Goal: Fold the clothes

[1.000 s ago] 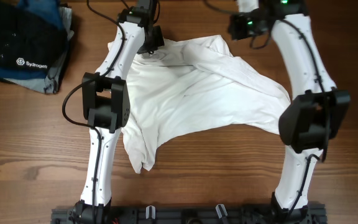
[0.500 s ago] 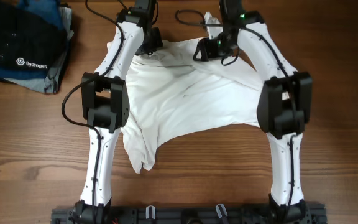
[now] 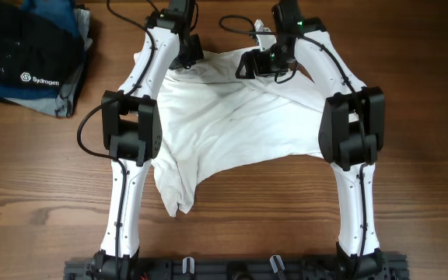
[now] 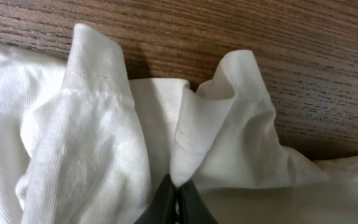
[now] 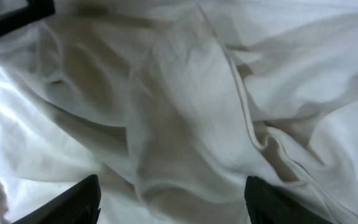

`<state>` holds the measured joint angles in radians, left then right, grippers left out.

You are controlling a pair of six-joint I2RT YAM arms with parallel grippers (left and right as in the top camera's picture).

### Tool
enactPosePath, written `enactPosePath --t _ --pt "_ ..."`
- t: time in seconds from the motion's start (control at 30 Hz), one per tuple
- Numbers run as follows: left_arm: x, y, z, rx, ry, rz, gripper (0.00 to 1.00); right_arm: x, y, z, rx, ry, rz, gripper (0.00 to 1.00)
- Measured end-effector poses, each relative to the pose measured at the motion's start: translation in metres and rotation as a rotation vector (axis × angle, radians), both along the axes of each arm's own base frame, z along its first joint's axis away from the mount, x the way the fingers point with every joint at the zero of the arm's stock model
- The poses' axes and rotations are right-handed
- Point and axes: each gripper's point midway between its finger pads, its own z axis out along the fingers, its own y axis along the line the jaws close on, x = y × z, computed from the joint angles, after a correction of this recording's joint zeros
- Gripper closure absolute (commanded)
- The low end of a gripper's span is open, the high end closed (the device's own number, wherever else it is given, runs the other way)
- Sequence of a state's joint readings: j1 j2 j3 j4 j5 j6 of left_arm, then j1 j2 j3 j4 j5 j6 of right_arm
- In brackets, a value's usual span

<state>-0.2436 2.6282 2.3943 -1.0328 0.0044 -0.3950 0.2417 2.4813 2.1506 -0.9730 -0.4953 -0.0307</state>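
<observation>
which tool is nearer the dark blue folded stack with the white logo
left. the left tool grips the far edge of the thin white garment, toward the stack; the right tool hangs open over it, farther off

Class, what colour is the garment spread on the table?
The garment is plain white; the overhead view shows it best.

Items counted: white garment (image 3: 239, 117), one; dark folded stack with white logo (image 3: 26, 58), one; robot arms, two (left arm (image 3: 133, 132), right arm (image 3: 354, 132)); wooden counter (image 3: 37, 171), one.
</observation>
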Motion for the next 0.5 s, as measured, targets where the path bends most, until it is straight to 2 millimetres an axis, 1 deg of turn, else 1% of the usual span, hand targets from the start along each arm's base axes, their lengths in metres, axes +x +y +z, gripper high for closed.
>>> enactPosePath --t 0.1,0.2,0.3,0.37,0.5 --pt "0.0 0.0 0.0 0.0 0.0 0.0 0.96 0.005 0.001 0.016 0.006 -0.022 0.004 0.25" --pt "0.0 0.0 0.0 0.0 0.0 0.0 0.96 0.014 0.004 0.036 0.015 -0.066 0.008 0.25" --pt "0.0 0.0 0.0 0.0 0.0 0.0 0.96 0.021 0.005 0.05 0.022 -0.107 0.015 0.25" --pt "0.0 0.0 0.0 0.0 0.0 0.0 0.96 0.021 0.005 0.053 0.022 -0.11 0.017 0.25" --pt "0.0 0.0 0.0 0.0 0.0 0.0 0.96 0.019 0.004 0.049 0.016 -0.099 0.019 0.26"
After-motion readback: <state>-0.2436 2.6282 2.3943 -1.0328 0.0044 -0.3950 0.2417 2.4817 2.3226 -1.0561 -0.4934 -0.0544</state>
